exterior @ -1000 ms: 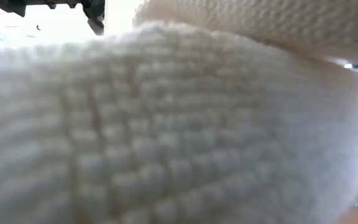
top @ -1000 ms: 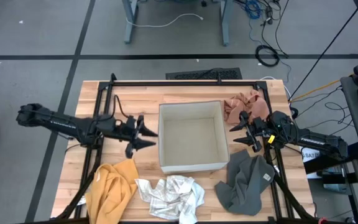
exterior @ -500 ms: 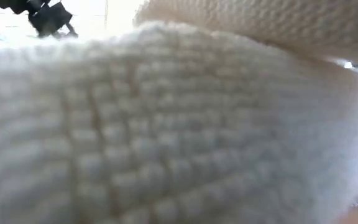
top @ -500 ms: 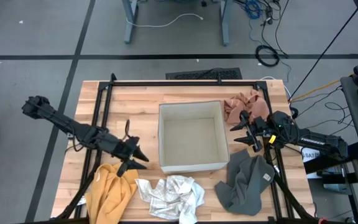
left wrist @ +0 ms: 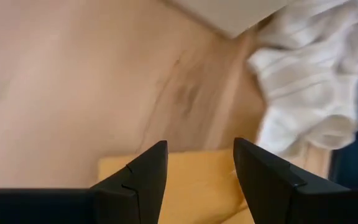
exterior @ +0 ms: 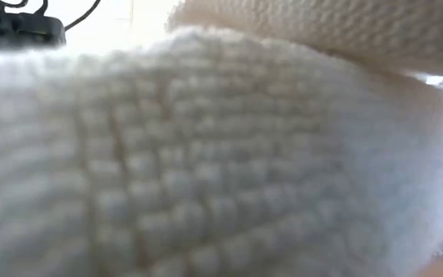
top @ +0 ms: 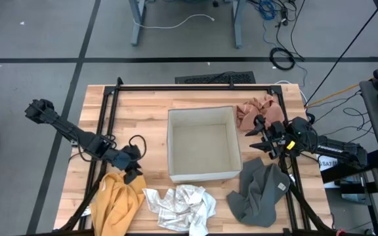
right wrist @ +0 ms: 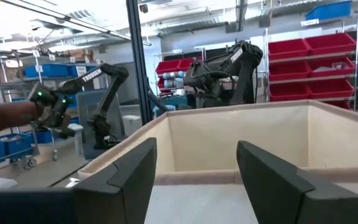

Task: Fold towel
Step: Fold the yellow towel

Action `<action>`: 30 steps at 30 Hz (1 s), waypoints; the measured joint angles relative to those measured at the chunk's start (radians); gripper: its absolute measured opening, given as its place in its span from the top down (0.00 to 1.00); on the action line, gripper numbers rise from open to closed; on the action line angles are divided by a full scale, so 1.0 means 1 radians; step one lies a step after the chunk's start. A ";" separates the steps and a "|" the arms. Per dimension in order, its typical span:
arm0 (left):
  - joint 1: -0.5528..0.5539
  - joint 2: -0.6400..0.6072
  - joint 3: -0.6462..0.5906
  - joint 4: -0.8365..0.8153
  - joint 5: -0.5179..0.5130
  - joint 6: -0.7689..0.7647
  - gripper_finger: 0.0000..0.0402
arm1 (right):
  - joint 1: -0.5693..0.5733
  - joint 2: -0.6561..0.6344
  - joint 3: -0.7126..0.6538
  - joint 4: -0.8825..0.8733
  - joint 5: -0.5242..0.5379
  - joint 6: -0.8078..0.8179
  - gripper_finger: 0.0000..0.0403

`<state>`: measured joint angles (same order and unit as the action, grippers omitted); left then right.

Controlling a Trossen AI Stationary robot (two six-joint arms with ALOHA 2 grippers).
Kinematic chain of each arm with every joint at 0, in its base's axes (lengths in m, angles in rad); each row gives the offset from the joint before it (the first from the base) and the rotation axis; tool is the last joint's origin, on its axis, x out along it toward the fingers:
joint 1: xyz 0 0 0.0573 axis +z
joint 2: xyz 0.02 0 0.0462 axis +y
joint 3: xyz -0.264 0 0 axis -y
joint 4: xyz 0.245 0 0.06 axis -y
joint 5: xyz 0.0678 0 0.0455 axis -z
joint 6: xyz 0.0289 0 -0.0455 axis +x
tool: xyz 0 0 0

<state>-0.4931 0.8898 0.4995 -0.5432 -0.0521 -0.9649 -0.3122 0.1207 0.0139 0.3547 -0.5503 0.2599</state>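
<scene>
Left gripper (top: 134,172) open above yellow towel (top: 117,200), white towel (top: 179,206) beside.

The beige bin (top: 201,144) occupies the bench (top: 149,105) centre. Bare wood lies at 12 o'clock and at 9 o'clock of it. At 6 o'clock the white towel (top: 179,206) blocks passage; yellow towel (top: 117,200) at 7 o'clock, grey towel (top: 258,193) at 5 o'clock, pink towel (top: 258,111) at 2 o'clock. The black frame rails (top: 195,87) border the surface.
</scene>
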 joint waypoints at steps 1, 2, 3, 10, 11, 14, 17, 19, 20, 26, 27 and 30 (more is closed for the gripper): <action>0.000 0.000 0.000 -0.012 0.004 -0.014 0.53 | 0.000 0.000 0.000 0.000 0.000 0.016 0.47; 0.000 0.000 0.000 -0.023 0.013 -0.024 0.53 | 0.000 0.000 0.000 0.000 0.000 0.036 0.47; 0.000 0.000 0.000 -0.032 0.019 -0.035 0.53 | 0.000 0.000 0.000 -0.001 0.000 0.057 0.47; 0.001 0.018 -0.023 -0.069 0.064 -0.103 0.53 | 0.000 0.000 0.000 -0.026 0.000 0.118 0.47; 0.001 0.030 -0.032 -0.070 0.081 -0.112 0.53 | 0.000 0.000 0.000 -0.028 0.000 0.117 0.47; 0.001 0.074 -0.049 -0.071 0.125 -0.128 0.53 | 0.000 0.000 0.000 -0.028 0.000 0.113 0.47; 0.001 0.124 -0.050 -0.062 0.134 -0.128 0.53 | 0.000 0.000 0.000 -0.028 0.000 0.090 0.47; 0.001 0.160 -0.050 -0.049 0.136 -0.123 0.53 | 0.000 0.000 0.000 -0.028 0.000 0.081 0.47; 0.002 0.178 -0.050 -0.046 0.137 -0.118 0.53 | 0.000 0.000 0.000 -0.028 0.000 0.075 0.47; 0.002 0.294 -0.045 -0.040 0.128 -0.072 0.53 | 0.000 0.000 0.000 -0.024 0.000 0.039 0.47; 0.003 0.310 -0.045 -0.038 0.126 -0.065 0.53 | 0.000 0.000 0.000 -0.023 0.000 0.038 0.47; 0.012 0.341 -0.042 -0.007 0.108 -0.039 0.53 | 0.000 0.000 0.000 -0.024 0.001 0.038 0.47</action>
<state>-0.4815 1.2309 0.4572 -0.5506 0.0559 -1.0037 -0.3122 0.1210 0.0139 0.3310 -0.5490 0.2975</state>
